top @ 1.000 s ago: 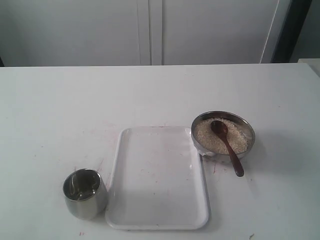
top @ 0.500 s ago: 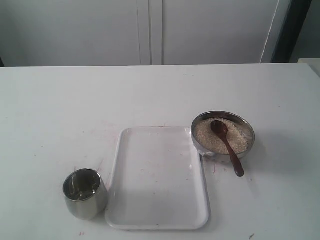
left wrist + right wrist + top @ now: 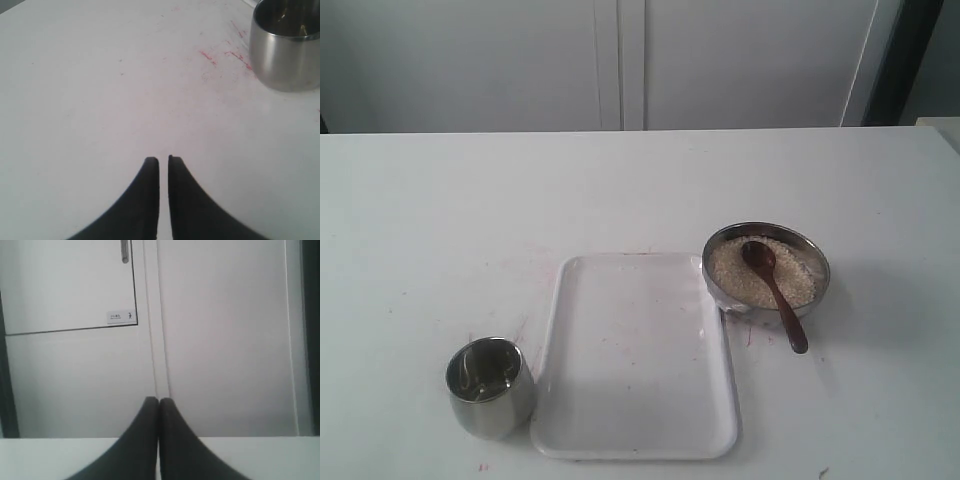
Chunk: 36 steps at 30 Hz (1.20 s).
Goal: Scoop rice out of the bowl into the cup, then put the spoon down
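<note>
Spoon: head in the rice, handle resting over the bowl's near rim.
Risk: pressing the overhanging handle could flick grains out.
Axis: head points away, handle toward front-right.
Cup: just left of the white tray.
Left gripper: fingers nearly together, holding nothing.
Right gripper: fingers pressed together, holding nothing.

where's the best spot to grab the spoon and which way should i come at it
Grip the spoon by the bare end of its handle, which slants out past the rim of the bowl over the table. Its head lies in the rice, so leave that part alone. It is probably best to come from above with the right gripper, jaws across the slim handle.
</note>
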Available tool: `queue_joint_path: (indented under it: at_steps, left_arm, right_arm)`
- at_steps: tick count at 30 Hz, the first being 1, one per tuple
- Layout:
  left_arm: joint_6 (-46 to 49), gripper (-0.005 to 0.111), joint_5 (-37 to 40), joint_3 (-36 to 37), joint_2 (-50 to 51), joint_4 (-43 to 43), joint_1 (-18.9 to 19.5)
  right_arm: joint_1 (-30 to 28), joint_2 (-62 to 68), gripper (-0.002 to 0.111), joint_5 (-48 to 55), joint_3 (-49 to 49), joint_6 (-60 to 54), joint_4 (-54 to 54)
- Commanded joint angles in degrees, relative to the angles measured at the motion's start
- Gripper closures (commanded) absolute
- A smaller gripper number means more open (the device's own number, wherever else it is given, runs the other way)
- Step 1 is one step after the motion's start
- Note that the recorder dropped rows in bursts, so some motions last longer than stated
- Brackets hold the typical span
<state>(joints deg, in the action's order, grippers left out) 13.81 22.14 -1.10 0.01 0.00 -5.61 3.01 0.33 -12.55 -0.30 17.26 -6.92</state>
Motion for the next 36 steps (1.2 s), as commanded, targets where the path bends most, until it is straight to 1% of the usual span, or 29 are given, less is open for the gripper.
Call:
queue_joint_path:
  at_steps: [1,3,4,5,6,8,11,15,17,19,22,25,28,30,32,36]
  left_arm:
    - [-0.33,0.092,2.74,0.52,-0.01,-0.32,-0.31]
    - [-0.33,0.092,2.74,0.52,-0.01,-0.32,-0.31]
    - [-0.33,0.092,2.74,0.52,-0.01,-0.32,-0.31]
    - [-0.33,0.092,2.74,0.52,-0.01,-0.32,-0.31]
    - [-0.33,0.092,2.74,0.52,-0.01,-0.32,-0.31]
    - [-0.33,0.092,2.74,0.52,-0.01,-0.32,-0.31]
    - [-0.33,0.092,2.74,0.52,-0.01,-0.32,-0.31]
    - [-0.33,0.092,2.74,0.52,-0.01,-0.32,-0.31]
    - [-0.33,0.092,2.74,0.52,-0.01,-0.32,-0.31]
    - [-0.33,0.092,2.74,0.52,-0.01,-0.32,-0.31]
    - [-0.33,0.092,2.74,0.52,-0.01,-0.32,-0.31]
    - [-0.33,0.092,2.74,0.52,-0.01,-0.32,-0.31]
    - [-0.33,0.092,2.74,0.52,-0.01,-0.32,-0.31]
    - [-0.33,0.092,2.74,0.52,-0.01,-0.32,-0.31]
    - [-0.33,0.092,2.74,0.52,-0.01,-0.32,-0.31]
    - [-0.33,0.092,2.74,0.52,-0.01,-0.32,-0.31]
  right_arm:
    - [-0.2,-0.33,0.108,3.04,0.3,17.67,-0.38]
    - [-0.2,-0.33,0.108,15.25,-3.03,22.35,-0.38]
    - [-0.2,-0.33,0.108,22.23,-5.51,22.14,-0.38]
    - [-0.2,-0.33,0.108,26.86,-7.63,20.73,-0.5]
    - [-0.08,0.97,0.108,29.6,-10.02,20.06,0.49]
    - [0.64,5.02,0.108,34.1,-15.41,13.67,1.99]
    - [1.69,14.48,0.108,46.22,-26.97,4.87,5.24]
    - [2.13,32.44,0.108,65.54,-42.19,-5.2,7.33]
    - [2.13,40.94,0.108,71.73,-48.85,-10.53,8.97]
    - [2.43,49.48,0.108,77.52,-55.39,-14.5,13.31]
    - [4.55,61.14,0.108,79.39,-61.63,-17.26,17.37]
    - [6.31,70.94,0.108,80.35,-65.66,-17.26,16.99]
    - [7.58,79.19,0.108,81.34,-67.49,-17.26,16.9]
    - [8.83,83.86,0.108,81.36,-67.97,-17.26,15.94]
    - [10.17,87.65,0.108,81.27,-68.51,-17.26,12.77]
    - [11.96,91.9,0.108,81.16,-69.01,-15.54,7.8]
